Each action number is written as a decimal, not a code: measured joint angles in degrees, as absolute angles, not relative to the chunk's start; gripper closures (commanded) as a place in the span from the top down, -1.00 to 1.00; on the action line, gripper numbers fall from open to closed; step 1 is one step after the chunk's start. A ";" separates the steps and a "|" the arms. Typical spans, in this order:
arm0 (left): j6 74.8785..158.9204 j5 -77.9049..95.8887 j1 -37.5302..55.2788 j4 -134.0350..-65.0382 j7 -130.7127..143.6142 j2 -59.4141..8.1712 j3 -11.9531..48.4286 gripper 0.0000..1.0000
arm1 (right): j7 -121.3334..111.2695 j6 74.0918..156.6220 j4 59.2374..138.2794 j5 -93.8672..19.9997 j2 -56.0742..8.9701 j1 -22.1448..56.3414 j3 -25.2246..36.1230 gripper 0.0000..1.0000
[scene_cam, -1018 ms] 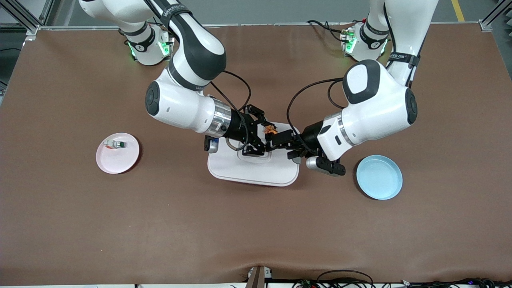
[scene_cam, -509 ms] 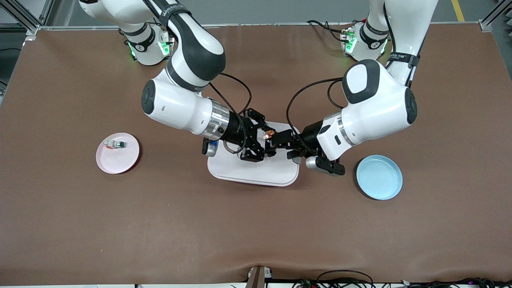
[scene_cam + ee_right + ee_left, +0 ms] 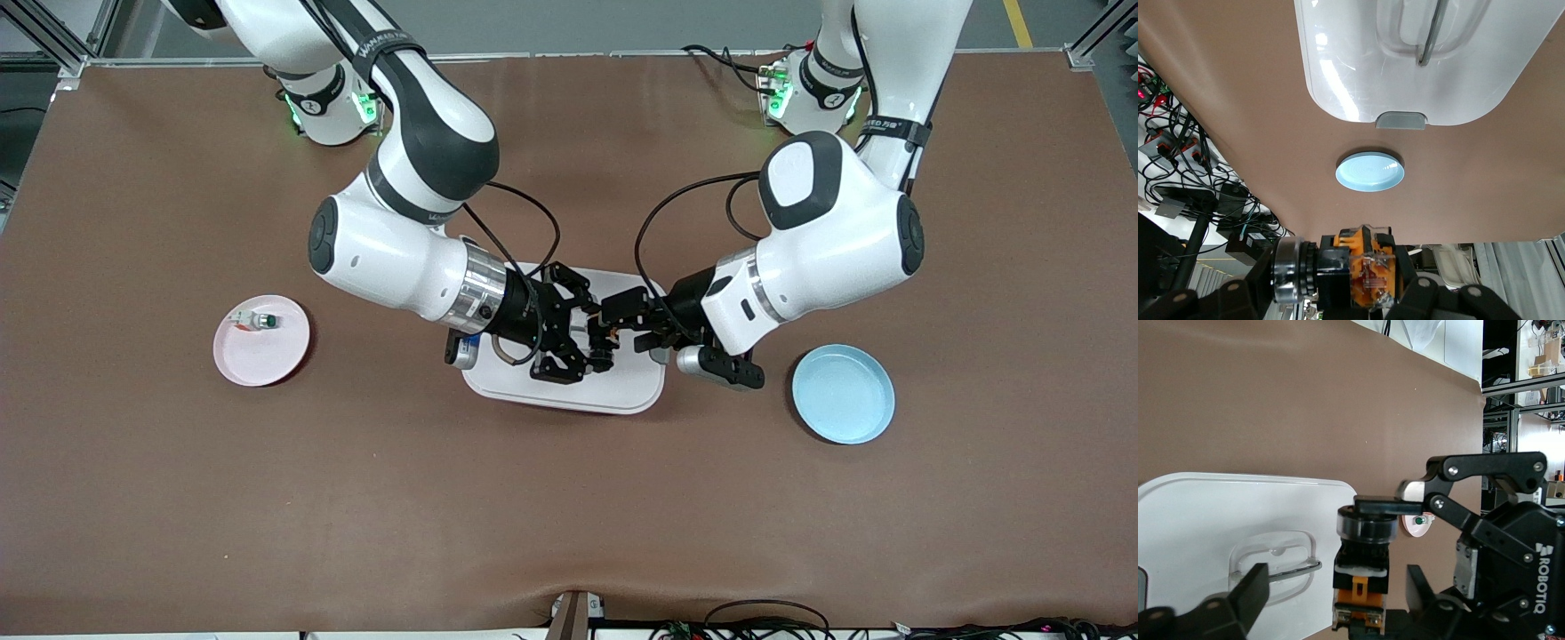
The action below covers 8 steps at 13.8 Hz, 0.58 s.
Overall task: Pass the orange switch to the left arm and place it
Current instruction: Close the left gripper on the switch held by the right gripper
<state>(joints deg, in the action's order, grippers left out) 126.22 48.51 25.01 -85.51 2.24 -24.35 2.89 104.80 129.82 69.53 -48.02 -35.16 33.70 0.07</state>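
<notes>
The orange switch (image 3: 605, 336) is up in the air over the white box (image 3: 533, 384). My right gripper (image 3: 589, 342) is shut on it, one finger on its round cap and one on its orange end, as the right wrist view shows (image 3: 1351, 273). My left gripper (image 3: 615, 322) is open and meets it over the box. In the left wrist view the switch (image 3: 1363, 587) sits between my left gripper's (image 3: 1335, 603) spread fingers, apart from both. The box lid and its clear handle lie below (image 3: 1205, 520).
A pink plate (image 3: 262, 351) with a green-capped white switch (image 3: 258, 321) lies toward the right arm's end. A blue plate (image 3: 843, 394) lies toward the left arm's end, also in the right wrist view (image 3: 1369, 171). The box's grey latch (image 3: 1400, 121) faces it.
My right gripper has carried the orange switch across the box lid toward the front camera and turned it. The switch now sits between my left gripper's open fingers. The left arm barely moved.
</notes>
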 measured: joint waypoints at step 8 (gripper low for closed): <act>126.24 49.18 25.05 -84.24 1.46 -24.32 3.19 -1.00 | 105.92 129.70 68.53 -48.19 -35.78 33.56 0.07 -1.00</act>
<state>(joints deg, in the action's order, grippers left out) 126.24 49.18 25.05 -84.24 1.46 -24.32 3.19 105.92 129.70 68.53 -48.19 -35.78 33.56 0.07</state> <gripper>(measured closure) 0.656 0.282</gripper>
